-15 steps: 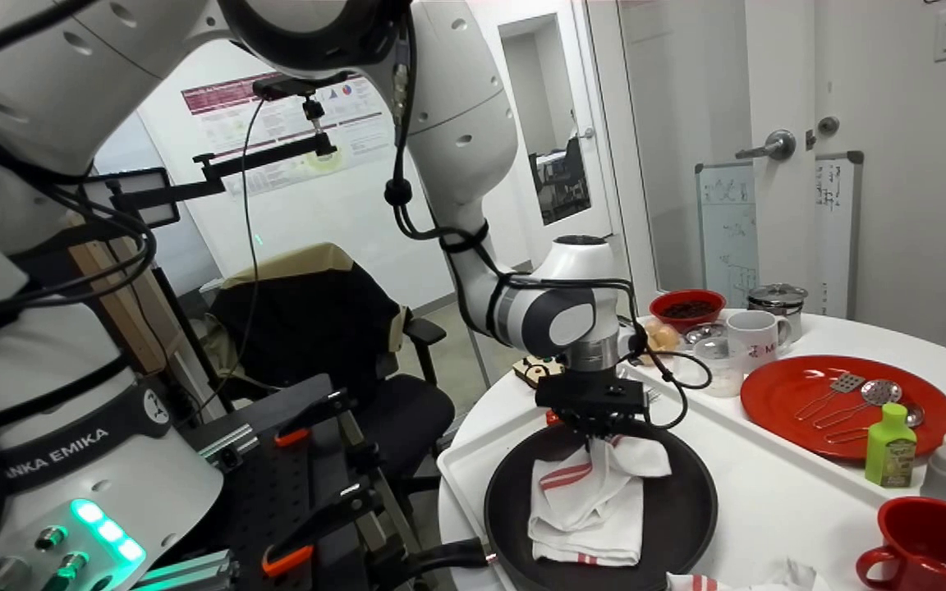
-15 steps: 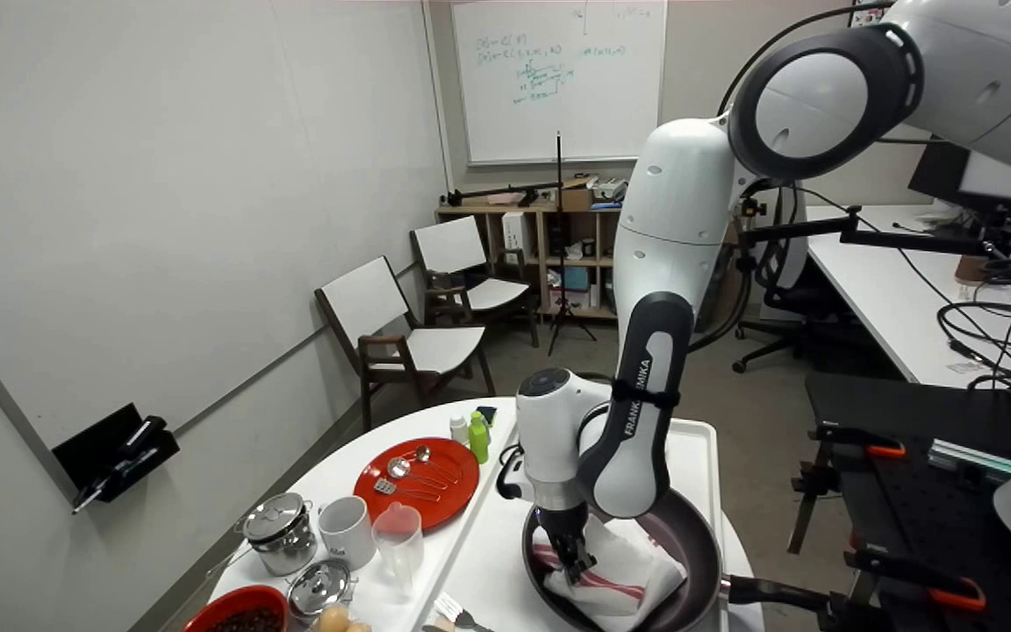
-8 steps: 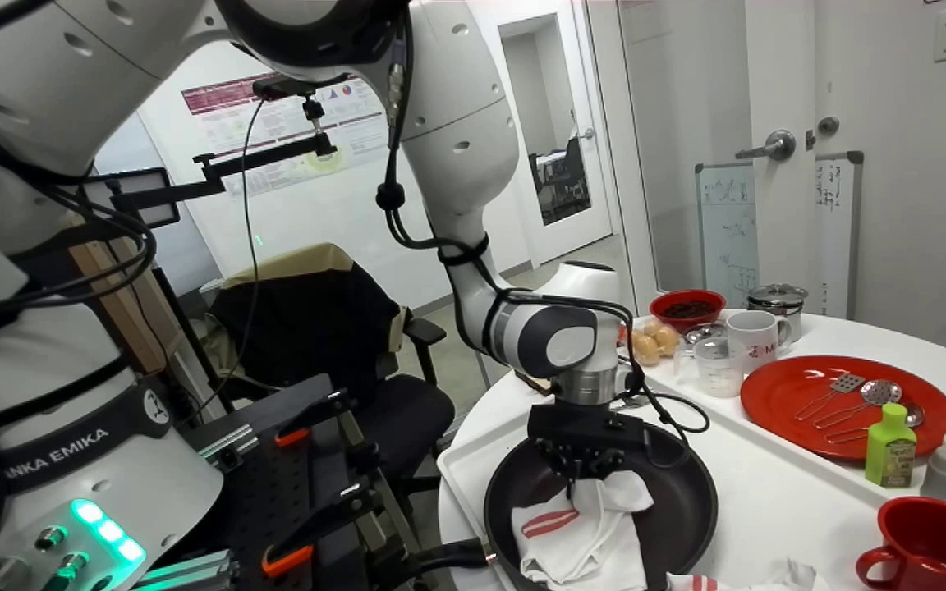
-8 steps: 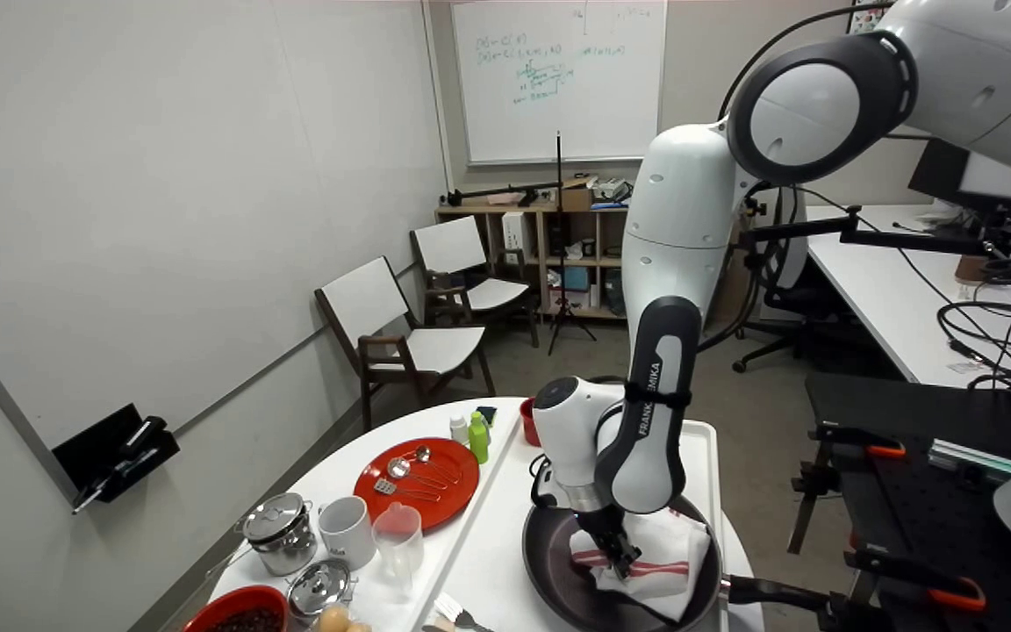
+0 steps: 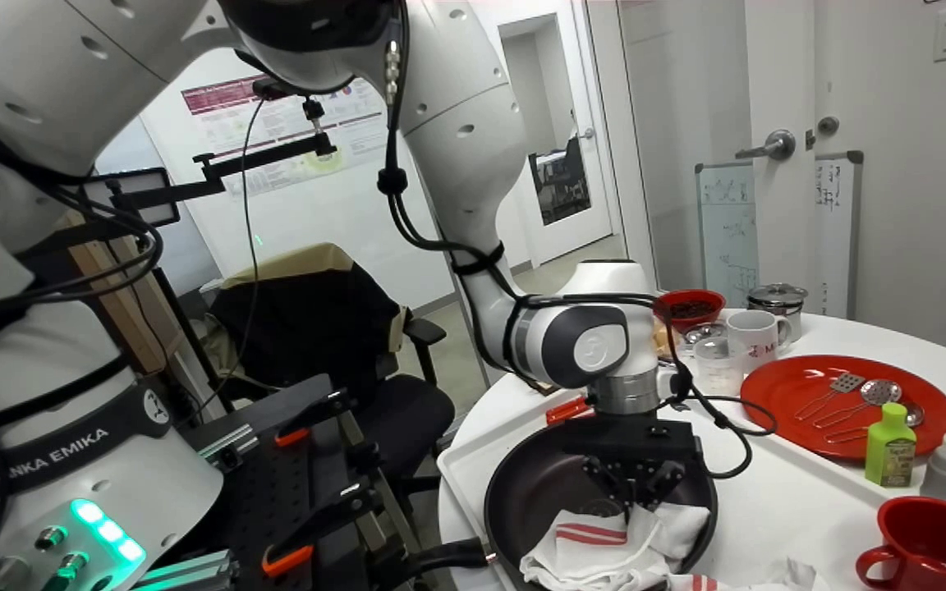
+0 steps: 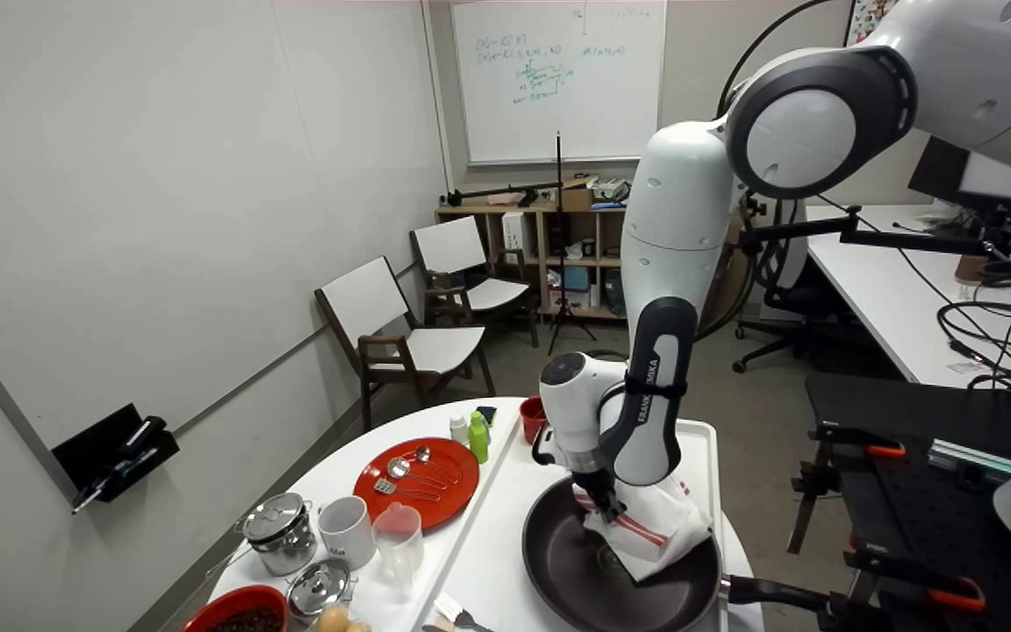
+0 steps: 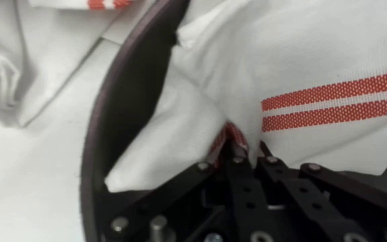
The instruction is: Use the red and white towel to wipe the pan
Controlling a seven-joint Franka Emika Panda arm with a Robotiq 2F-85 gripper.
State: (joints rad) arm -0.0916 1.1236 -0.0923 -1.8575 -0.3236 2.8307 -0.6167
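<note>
Evidently, the white cloth towel with red stripes lies bunched in the round black pan, stripes leaving the wrist view rightward, long axis indeterminate. The black gripper, nearly closed, pinches it, tips obscured.

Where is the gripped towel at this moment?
In an exterior view, the towel lies across the upper right of the pan, pinched on its left by the gripper.
</note>
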